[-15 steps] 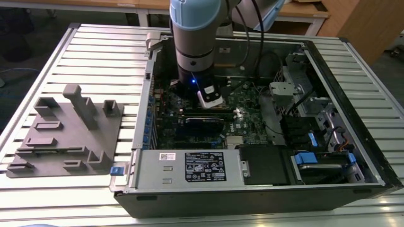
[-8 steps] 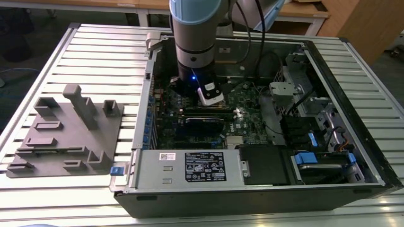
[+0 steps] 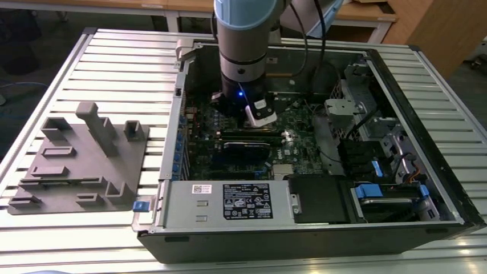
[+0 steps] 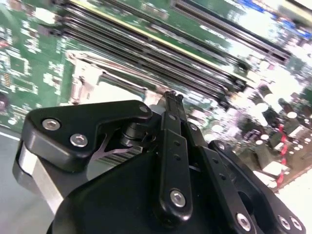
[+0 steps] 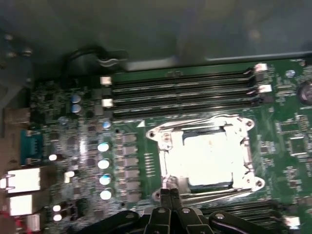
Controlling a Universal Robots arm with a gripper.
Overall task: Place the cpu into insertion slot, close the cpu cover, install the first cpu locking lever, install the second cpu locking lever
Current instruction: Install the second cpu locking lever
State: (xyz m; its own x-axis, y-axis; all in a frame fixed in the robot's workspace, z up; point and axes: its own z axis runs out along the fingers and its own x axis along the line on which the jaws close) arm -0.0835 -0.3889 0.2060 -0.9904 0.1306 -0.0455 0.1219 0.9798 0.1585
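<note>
I am hovering my end effector just over the edge of the insertion slot on the green motherboard, fingers pressed together and pinching nothing. The cpu is sitting in the slot, and the cpu cover is seemingly lying closed around it, though glare blurs that.
</note>
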